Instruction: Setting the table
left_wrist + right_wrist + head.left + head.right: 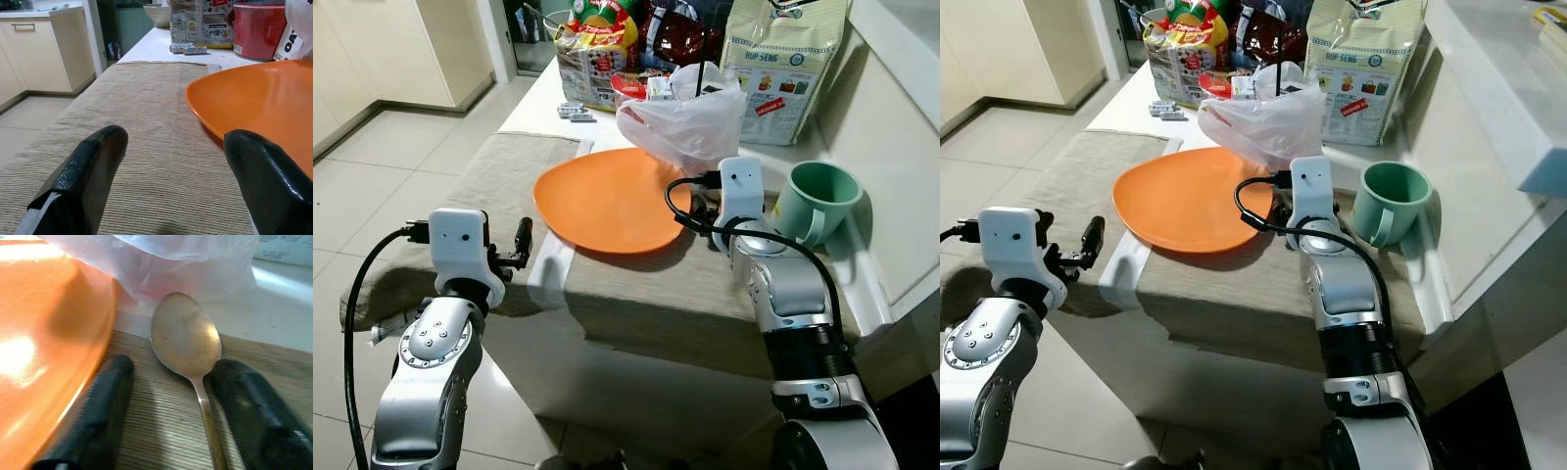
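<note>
Left gripper [166, 181]: spread wide and holding nothing; low over the near left part of the mat [509, 176], just short of the plate's left rim.
Mat: beige woven cloth over the near end of the counter [543, 98], draping off the near edge.
Plate [607, 201]: orange, flat on the mat near its middle; judged already set.
Spoon [188, 340]: lay flat on the mat just right of the plate's right rim, close to it; contact could not be told.
Spoon axis: long axis ran roughly near-to-far on the counter; bowl end pointed to the far edge, toward the plastic bag [690, 117]; handle ran back toward the near edge between the fingers.
Right gripper [178, 416]: spread, one finger on each side of the spoon handle, not pinching it; whether the spoon was just laid or about to be lifted could not be told.
Mug [815, 201]: green, upright at the right edge of the mat, handle toward the near edge; judged placed.
Far end of counter: bag and food packs [783, 54] crowded behind the setting.
Progress: judged mostly done; plate, spoon and mug all down.
Left to do: perhaps square the spoon up.
</note>
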### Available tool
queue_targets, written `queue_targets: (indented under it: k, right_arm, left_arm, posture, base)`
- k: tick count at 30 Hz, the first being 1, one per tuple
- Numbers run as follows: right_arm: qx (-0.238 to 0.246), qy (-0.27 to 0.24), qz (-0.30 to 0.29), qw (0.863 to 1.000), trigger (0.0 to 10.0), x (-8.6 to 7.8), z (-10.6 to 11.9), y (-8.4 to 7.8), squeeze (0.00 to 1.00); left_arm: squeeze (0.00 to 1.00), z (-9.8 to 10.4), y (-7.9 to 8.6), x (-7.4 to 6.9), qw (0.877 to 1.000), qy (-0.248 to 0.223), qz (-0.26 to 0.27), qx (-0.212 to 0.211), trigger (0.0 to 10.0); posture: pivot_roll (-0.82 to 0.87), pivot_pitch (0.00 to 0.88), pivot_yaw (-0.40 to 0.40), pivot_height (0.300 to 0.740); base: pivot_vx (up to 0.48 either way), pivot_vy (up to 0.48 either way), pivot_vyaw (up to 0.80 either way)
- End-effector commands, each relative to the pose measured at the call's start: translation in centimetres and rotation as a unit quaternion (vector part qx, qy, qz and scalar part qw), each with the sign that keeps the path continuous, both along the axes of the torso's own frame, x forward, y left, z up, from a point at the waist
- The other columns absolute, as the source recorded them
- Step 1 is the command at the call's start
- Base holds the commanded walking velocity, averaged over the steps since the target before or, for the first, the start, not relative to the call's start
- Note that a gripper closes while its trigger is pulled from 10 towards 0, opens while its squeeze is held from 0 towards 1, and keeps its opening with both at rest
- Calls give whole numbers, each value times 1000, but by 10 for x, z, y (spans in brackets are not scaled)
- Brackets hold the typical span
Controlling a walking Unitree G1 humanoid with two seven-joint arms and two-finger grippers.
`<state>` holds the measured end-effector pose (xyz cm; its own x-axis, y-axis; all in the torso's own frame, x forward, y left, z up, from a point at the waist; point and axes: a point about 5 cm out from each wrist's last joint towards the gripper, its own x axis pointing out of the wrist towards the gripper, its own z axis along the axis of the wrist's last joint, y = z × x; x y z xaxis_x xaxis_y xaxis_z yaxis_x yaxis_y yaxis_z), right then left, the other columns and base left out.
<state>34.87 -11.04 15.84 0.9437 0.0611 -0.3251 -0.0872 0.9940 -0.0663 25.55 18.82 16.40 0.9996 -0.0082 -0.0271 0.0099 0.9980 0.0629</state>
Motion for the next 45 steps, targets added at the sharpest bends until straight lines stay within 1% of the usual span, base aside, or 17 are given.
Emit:
queue_targets:
  k: [1,12,16,20,22,25,27,28,31,33,34,35,40,42,45]
  right_arm:
    - [-2,90,-13,996,0,-11,-38,-6,0]
    - [-5,70,-14,997,0,-12,-36,-4,0]
    - [-20,13,-9,1000,0,-9,-25,-2,0]
    - [-24,-7,-9,1000,0,-9,-22,-2,0]
    - [-25,-45,-8,999,0,-9,-14,-2,0]
    - [-49,-108,-1,993,0,-10,-1,0,0]
    - [-68,-151,0,986,0,-11,6,0,0]
    - [-68,-151,0,986,0,-11,6,0,0]
    - [-87,-196,3,977,0,-14,14,2,0]
    - [-93,-217,5,972,0,-15,18,3,0]
    - [-93,-217,5,972,0,-15,18,3,0]
    - [-94,-240,9,966,0,-16,23,4,0]
    - [-83,-275,19,958,0,-15,31,8,0]
    - [-82,-295,24,952,0,-15,36,10,0]
    - [-77,-301,32,950,0,-14,39,13,0]
  left_arm:
    - [0,5,0,-3,1000,-5,0,4,10000]
    - [0,5,1,-4,1000,-4,1,7,10000]
    - [0,6,1,-4,1000,-5,1,9,10000]
    - [0,6,2,-4,1000,-4,2,9,10000]
    - [0,6,1,-4,1000,-5,2,9,10000]
    - [0,6,2,-5,1000,-5,2,10,10000]
    - [0,7,1,-4,1000,-6,2,10,10000]
    - [0,7,1,-4,1000,-6,2,10,10000]
    - [0,7,2,-4,1000,-6,2,11,10000]
    - [0,7,2,-5,1000,-6,1,11,10000]
    - [0,7,2,-5,1000,-6,1,11,10000]
    - [0,7,2,-4,1000,-6,1,11,10000]
    - [0,7,1,-3,1000,-8,1,10,10000]
    - [0,8,1,-3,1000,-8,1,10,10000]
    - [0,8,1,-2,1000,-8,1,10,10000]
  posture:
    - [5,77,30,740]
    - [8,84,31,740]
    - [8,87,33,740]
    - [8,87,33,740]
    - [9,88,34,740]
    - [10,90,36,740]
    - [9,90,36,740]
    - [9,90,36,740]
    - [9,92,37,740]
    - [8,91,38,740]
    - [8,91,38,740]
    - [8,90,38,740]
    - [8,89,38,740]
    - [8,88,38,740]
    - [8,88,38,740]
  base:
    - [0,0,0]
    - [0,0,0]
    - [0,0,0]
    - [0,0,0]
    - [0,0,0]
    - [0,0,0]
    - [0,0,0]
    - [0,0,0]
    - [0,0,0]
    - [0,0,0]
    - [0,0,0]
    - [0,0,0]
    - [0,0,0]
    - [0,0,0]
    - [0,0,0]
